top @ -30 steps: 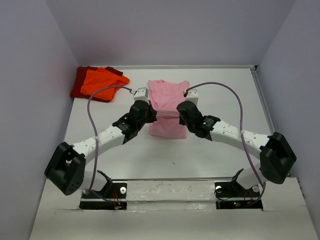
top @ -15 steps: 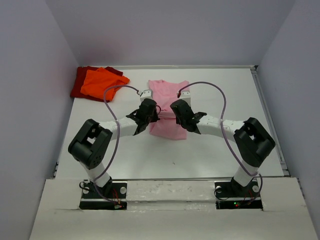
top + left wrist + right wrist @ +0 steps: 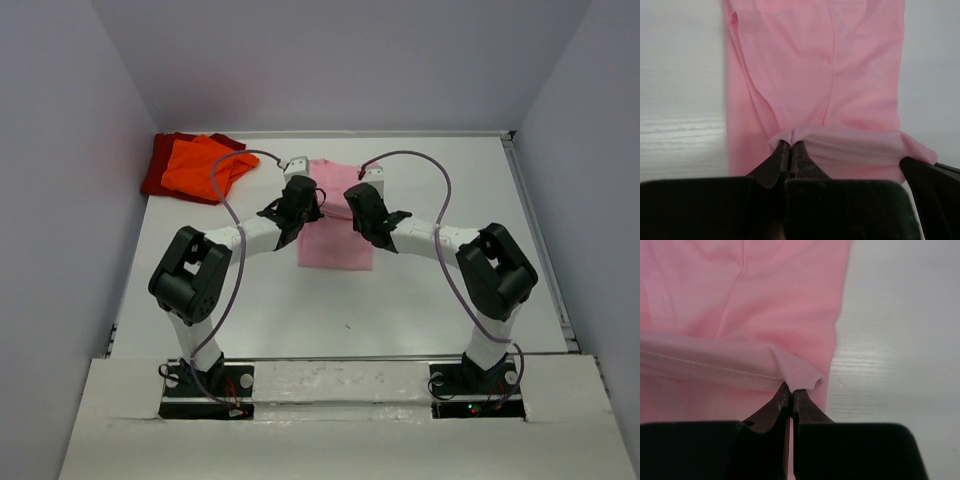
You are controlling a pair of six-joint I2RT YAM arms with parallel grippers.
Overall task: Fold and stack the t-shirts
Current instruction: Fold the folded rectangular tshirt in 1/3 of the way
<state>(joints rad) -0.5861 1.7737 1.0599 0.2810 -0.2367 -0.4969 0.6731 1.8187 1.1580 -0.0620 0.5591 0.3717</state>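
Both arms have pushed forward, lifting the near hem of the pink t-shirt (image 3: 336, 248) over itself, mid-table (image 3: 520, 250). This fold is nearly done. The orange t-shirt (image 3: 195, 165) lies on the dark red t-shirt (image 3: 158, 165) at the far left. The left gripper (image 3: 790, 146) and right gripper (image 3: 791, 391) each pinch the hem tight.

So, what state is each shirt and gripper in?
light pink cloth t-shirt: flat, one edge pinched and lifted.
bright orange cloth t-shirt: rumpled, atop the dark red one.
dark red cloth t-shirt: partly covered.
left gripper: shut on pink edge.
right gripper: shut on pink edge.
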